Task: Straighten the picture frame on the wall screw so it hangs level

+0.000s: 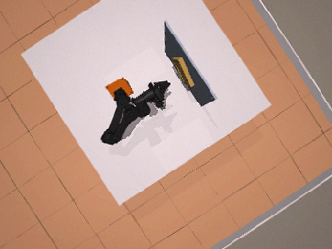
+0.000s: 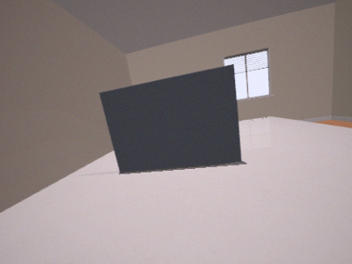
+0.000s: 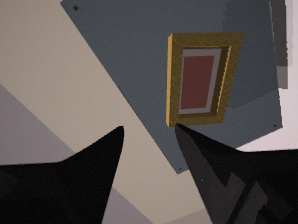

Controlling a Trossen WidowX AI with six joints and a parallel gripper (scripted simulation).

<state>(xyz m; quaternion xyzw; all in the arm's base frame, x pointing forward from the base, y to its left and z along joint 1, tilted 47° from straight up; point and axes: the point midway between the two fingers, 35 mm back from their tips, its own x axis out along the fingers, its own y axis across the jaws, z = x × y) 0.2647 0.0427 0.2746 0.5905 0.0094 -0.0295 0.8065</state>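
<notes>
white table top (image 1: 68, 63) (image 2: 185, 211): largest item, a pale square seen from above, over an orange tiled floor (image 1: 25, 198).

dark blue-grey panel (image 1: 206, 93) (image 2: 172, 123) (image 3: 135, 60): stands upright on the table top; exterior view gives only its plain side, which hides arm and frame.

black arm (image 1: 115, 121): at an orange base (image 1: 112, 88), bent, its front end reaching toward the panel's frame side.

gold picture frame (image 1: 186, 71) (image 3: 173, 75): on the panel's face, reddish picture inside a pale border. wrist view is oblique; amount of crookedness cannot be told.

gripper (image 1: 167, 84) (image 3: 149, 128): jaws partway apart, nothing between them. top view puts the tips short of the frame, a gap between. in the wrist view one fingertip overlaps the frame's lower corner.
</notes>
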